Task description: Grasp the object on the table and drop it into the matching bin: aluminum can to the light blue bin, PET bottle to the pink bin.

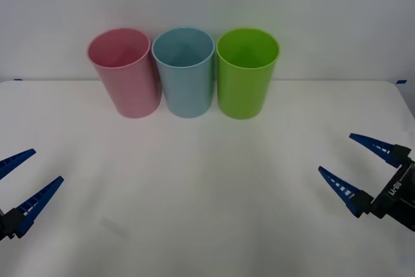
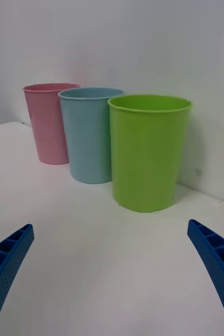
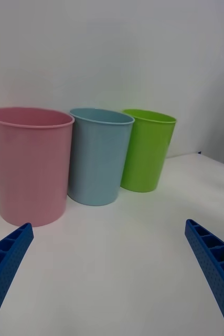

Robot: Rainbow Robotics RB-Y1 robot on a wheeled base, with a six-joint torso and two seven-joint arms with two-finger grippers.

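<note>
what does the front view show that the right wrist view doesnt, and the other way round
Front view only: the left gripper, open at the near left of the table, and the insides of the three bins seen from above.

Right wrist view only: a close, low side look at the bright green plastic bin, nearest of the three there.

Both: the tall pink plastic bin, the pale blue plastic bin and the green one standing upright in a row on the plain white tabletop, and the open right gripper with blue ribbed fingers.
</note>
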